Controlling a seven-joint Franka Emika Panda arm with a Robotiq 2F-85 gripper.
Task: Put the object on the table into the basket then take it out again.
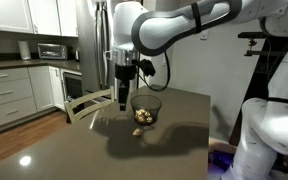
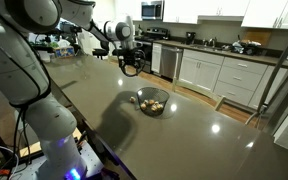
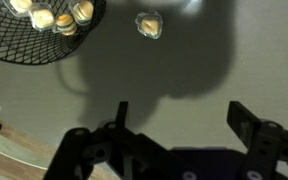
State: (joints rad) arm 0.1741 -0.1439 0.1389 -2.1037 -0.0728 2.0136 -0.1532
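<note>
1. The claw [image 3: 178,110] is wide open and holds nothing. In the wrist view its two fingers [image 3: 120,112] stand far apart, with only the dark table [image 3: 254,40] between them.
2. The object [image 3: 148,24], a small pale lump, lies on the table just beside the basket [image 3: 24,50]. It is outside the rim and, as far as I can see, does not touch the wire.
3. Inside the basket lie some similar pale lumps [image 3: 56,18]. I judge that they are not the target, because only the loose one is on the table.
4. In an exterior view the claw [image 1: 125,92] hangs above the table, beside the basket and higher than its rim. In these views the object is too small to place with certainty, so the wrist view is the better guide.
5. The step in hand is, I think, the reach for the object. The claw is not yet over it, so it must first travel toward the basket until the lump sits centred between the fingers.
6. The fingers should be turned so that neither one comes down on the wire rim. One finger has to fit into the narrow place between the object and the basket, or both should close along the rim.
7. The descent should be straight and low, because the lump is small and round and may roll away from a one-sided touch.
8. The closing should be slow and gentle. After that the lift must clear the rim of the basket before the claw moves over it.
</note>
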